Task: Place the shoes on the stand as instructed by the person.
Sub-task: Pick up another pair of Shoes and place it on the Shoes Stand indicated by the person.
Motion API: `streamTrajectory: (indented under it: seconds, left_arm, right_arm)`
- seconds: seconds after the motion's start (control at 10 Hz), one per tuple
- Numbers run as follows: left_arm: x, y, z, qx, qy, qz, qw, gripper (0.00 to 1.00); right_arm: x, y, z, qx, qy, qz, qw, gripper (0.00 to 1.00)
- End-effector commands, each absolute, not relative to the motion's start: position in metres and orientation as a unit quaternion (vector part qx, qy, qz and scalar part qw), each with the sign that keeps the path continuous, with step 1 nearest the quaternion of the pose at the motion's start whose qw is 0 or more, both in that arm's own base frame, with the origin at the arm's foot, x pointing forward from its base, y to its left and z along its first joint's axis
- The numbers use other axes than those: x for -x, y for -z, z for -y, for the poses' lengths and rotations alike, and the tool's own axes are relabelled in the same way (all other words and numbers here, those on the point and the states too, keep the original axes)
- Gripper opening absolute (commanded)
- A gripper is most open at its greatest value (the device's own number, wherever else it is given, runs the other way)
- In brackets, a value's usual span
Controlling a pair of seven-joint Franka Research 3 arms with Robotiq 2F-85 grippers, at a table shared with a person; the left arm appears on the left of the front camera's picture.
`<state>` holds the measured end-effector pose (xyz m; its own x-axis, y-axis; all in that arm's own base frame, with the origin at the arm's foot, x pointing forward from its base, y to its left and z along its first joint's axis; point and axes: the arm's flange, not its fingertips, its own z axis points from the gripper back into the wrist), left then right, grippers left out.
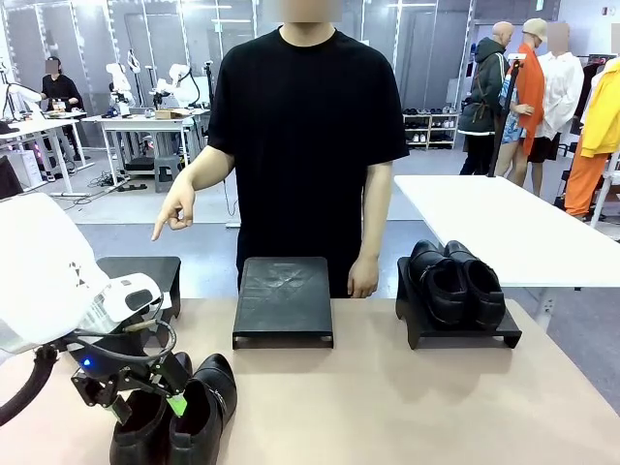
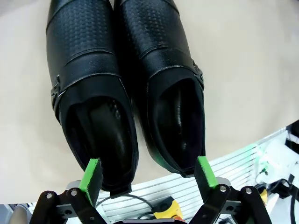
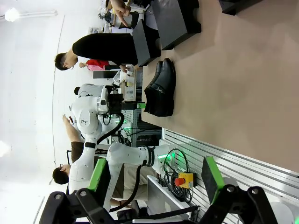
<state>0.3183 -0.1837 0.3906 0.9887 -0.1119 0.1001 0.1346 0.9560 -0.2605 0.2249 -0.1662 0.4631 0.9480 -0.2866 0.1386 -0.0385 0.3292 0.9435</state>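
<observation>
The shoes [image 2: 88,56] are glossy black with dotted embossing on top; the middle stand [image 1: 283,291] black; the bench [image 1: 387,407] beige.

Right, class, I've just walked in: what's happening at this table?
The left gripper hangs open over the heels of a pair of black shoes at the near edge of the table, not yet gripping. The person's hand points toward the left stand. The middle stand has nothing on it; another pair sits on the right stand. The right gripper is open, holding nothing.
</observation>
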Motion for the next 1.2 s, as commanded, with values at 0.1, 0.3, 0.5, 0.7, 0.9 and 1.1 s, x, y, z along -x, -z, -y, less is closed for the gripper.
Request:
streamTrajectory:
  seconds: [0.1, 0.3, 0.5, 0.7, 0.9, 1.1]
  left_arm:
    - [-0.319, -0.392, 0.179, 0.135, 0.059, 0.038, 0.988, 1.0]
    - [-0.319, -0.392, 0.179, 0.135, 0.059, 0.038, 0.988, 1.0]
    - [-0.332, -0.393, 0.183, 0.137, 0.034, 0.066, 0.988, 1.0]
    - [-0.345, -0.397, 0.199, 0.113, 0.052, 0.06, 0.99, 1.0]
    - [-0.35, -0.393, 0.212, 0.084, 0.054, 0.043, 0.994, 1.0]
    - [-0.355, -0.383, 0.22, 0.068, 0.03, 0.018, 0.997, 1.0]
  right_arm:
    - [-0.224, -0.463, 0.167, -0.574, 0.068, 0.149, 0.802, 1.0]
    - [-0.224, -0.463, 0.167, -0.574, 0.068, 0.149, 0.802, 1.0]
    - [-0.224, -0.463, 0.167, -0.574, 0.068, 0.149, 0.802, 1.0]
    - [-0.224, -0.463, 0.167, -0.574, 0.068, 0.149, 0.802, 1.0]
    - [-0.224, -0.463, 0.167, -0.574, 0.068, 0.149, 0.802, 1.0]
    - [-0.224, -0.463, 0.167, -0.574, 0.068, 0.149, 0.802, 1.0]
